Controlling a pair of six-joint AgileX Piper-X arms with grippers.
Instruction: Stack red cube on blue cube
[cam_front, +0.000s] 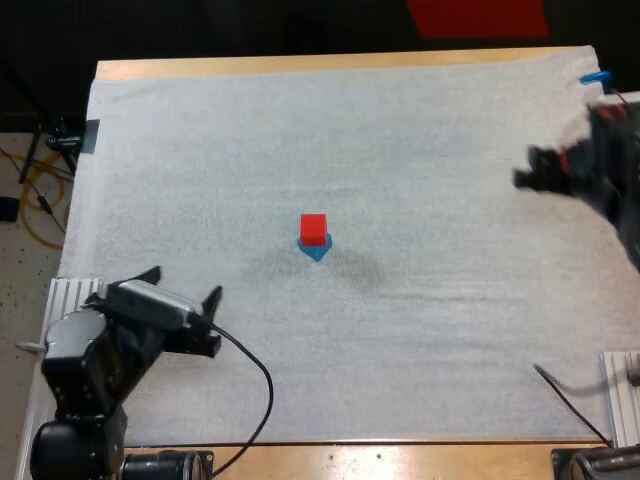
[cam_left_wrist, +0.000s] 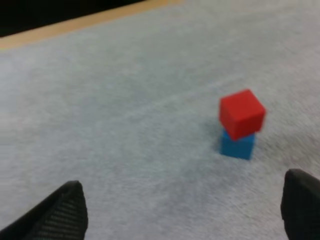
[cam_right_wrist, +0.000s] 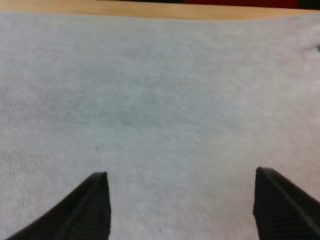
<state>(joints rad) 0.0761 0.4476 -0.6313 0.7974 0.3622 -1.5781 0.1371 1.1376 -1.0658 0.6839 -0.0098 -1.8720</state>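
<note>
Red cube (cam_front: 314, 229) sits, seemingly skewed, atop blue cube (cam_front: 315, 251); left tool (cam_left_wrist: 185, 179) and right tool (cam_right_wrist: 180, 172) both spread wide, holding nothing.

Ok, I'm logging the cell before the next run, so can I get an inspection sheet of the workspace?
surface: white mat on wooden table.
job's things: red cube sits on blue cube, turned askew.
clutter: nothing seen.
grippers: left gripper open, short of the cubes; right gripper open over bare mat.
cables: loose cables on the floor beside the table.
surroundings: dark beyond the table's far edge.
</note>
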